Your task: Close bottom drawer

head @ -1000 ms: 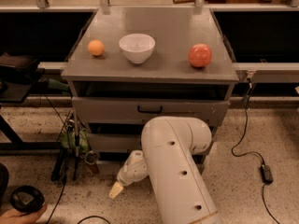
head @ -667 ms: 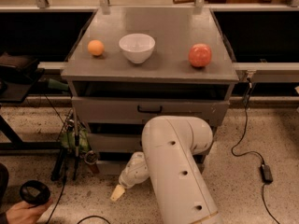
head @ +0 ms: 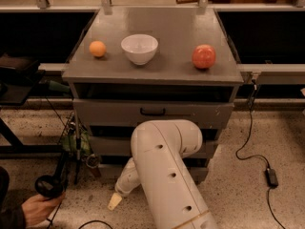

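Bottom drawer (head: 200,173): lowest of three in the grey cabinet (head: 190,30), just above the speckled floor (head: 248,199). Only the two ends of its flat grey front show; the white arm (head: 167,166) covers the middle. How far it stands out cannot be told from this view.

Gripper (head: 115,201): low at the front left of the cabinet, near the floor, in front of and slightly below the left end of the bottom drawer. Its cream tip points down and to the left. It is spread open; whether it touches the drawer cannot be told.

Middle drawer (head: 107,145): grey front, largely behind the arm. Top drawer (head: 200,114): widest, with a black handle (head: 152,112) at its centre.

Cabinet top, left to right: orange (head: 97,48), white bowl (head: 139,48), red fruit (head: 204,57), each apart from the others.

Lower left: a hand (head: 38,208) holding a black controller (head: 47,185). Right of the cabinet: a black cable (head: 248,142) running across the floor to a small black adapter (head: 271,177).
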